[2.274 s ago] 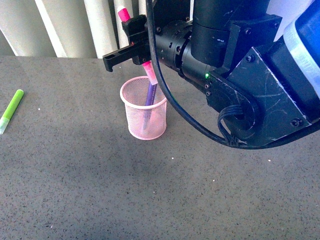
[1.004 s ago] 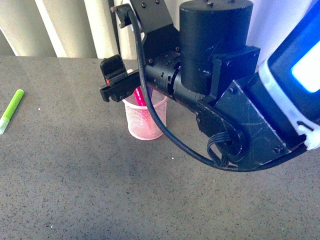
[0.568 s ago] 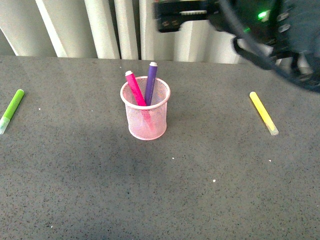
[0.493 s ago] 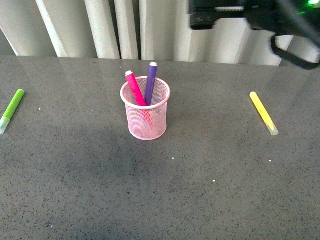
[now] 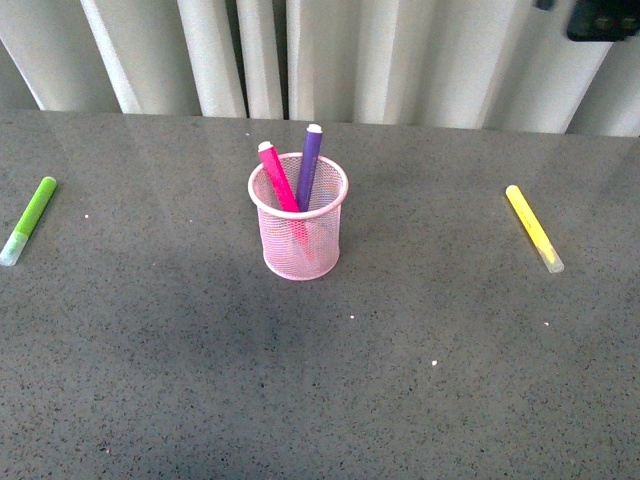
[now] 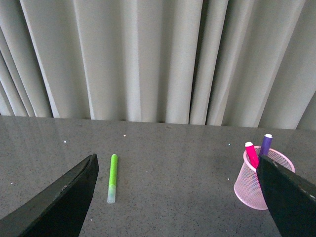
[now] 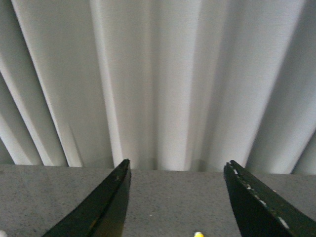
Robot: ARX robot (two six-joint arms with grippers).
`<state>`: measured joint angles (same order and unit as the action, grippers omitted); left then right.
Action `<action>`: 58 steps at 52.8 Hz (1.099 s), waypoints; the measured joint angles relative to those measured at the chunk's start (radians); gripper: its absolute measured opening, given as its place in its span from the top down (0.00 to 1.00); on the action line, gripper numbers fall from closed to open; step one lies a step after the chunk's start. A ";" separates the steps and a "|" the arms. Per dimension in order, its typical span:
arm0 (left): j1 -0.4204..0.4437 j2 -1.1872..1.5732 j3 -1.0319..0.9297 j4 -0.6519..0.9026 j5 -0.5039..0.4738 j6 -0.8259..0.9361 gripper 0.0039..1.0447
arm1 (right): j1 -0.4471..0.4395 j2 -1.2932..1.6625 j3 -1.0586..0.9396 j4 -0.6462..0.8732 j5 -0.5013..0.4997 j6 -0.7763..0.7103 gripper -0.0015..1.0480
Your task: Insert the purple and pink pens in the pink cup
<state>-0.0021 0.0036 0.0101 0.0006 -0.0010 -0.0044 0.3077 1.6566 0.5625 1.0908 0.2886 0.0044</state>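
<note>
Both pens (image 5: 292, 172) stand in the pink cup (image 5: 300, 240); they're light, stiff, best pinched mid-barrel. My left tool (image 6: 177, 197) and right tool (image 7: 180, 202) gape empty

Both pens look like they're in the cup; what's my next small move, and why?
Probably none beyond parking both arms. The pink pen and purple pen stand inside the pink cup, leaning on its rim, and both grippers, left and right, are open and empty.

Matte black, wedge-shaped pincer fingers (image 6: 59, 202); scuffed pale specks along one edge
</note>
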 joint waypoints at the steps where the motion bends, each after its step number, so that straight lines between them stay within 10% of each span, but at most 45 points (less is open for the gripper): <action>1: 0.000 0.000 0.000 0.000 0.000 0.000 0.06 | -0.009 -0.020 -0.022 0.004 -0.008 -0.001 0.51; 18: 0.000 0.000 0.000 0.000 0.001 0.000 0.06 | -0.113 -0.198 -0.288 0.071 -0.105 -0.007 0.97; 58: 0.000 0.000 0.000 0.000 0.001 0.000 0.06 | -0.305 -0.816 -0.534 -0.294 -0.285 -0.008 0.97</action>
<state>-0.0021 0.0032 0.0101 0.0006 -0.0002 -0.0044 0.0025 0.8406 0.0288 0.7971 0.0040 -0.0032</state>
